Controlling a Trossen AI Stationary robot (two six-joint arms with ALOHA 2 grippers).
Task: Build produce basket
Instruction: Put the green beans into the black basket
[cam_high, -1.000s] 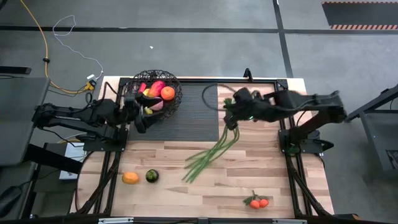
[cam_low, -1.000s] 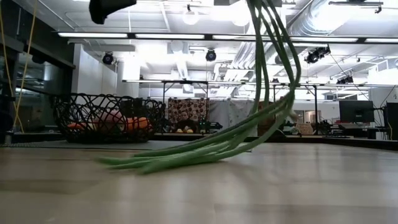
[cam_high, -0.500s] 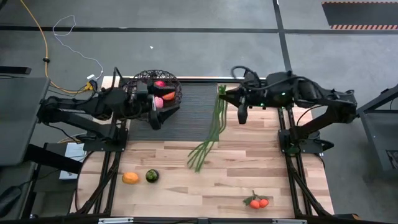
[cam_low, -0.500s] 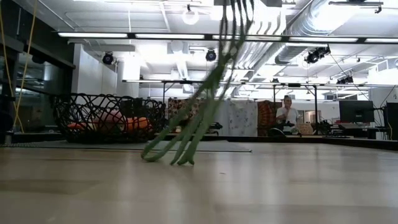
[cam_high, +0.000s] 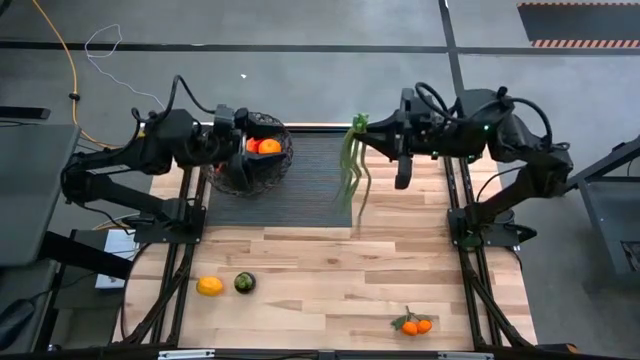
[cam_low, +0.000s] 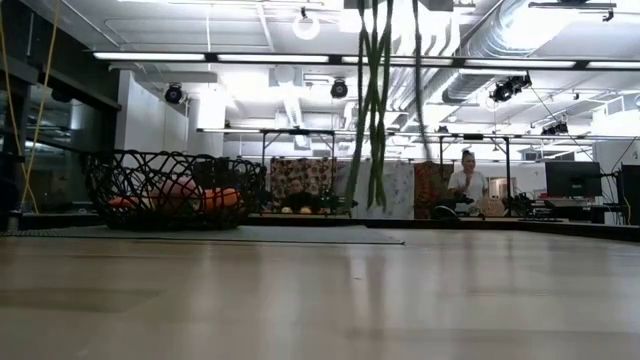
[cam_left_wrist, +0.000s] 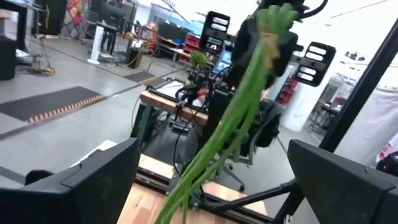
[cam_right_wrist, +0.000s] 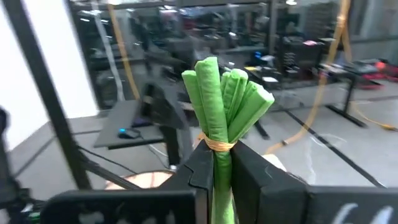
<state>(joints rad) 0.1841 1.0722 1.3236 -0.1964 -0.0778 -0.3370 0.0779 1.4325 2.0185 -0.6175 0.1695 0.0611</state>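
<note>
— Two arms are up over the far half of the table. What lies nearest, though?

— On the bare wood at the near edge: a small cluster of orange-red fruit toward the right, and on the left an orange just beside a dark green fruit, both well apart from the basket.

— And the right arm?

— It reaches in level from the right side, elbow raised, wrist turned toward the middle of the table. The right gripper is clamped on the bunch of green stalks just below the yellow band that ties them. The stalks hang straight down over the dark mat; in the low view their tips are clear of the table.

— The left arm?

— It stretches from the left side across to the basket, which stands on the mat's far left corner. The left gripper is high above the basket with its fingers spread wide and nothing between them. An orange and red fruit show inside the basket.

— Any writing to read?

— None that I can make out. Far back in the room, the low view shows a person sitting.
</note>
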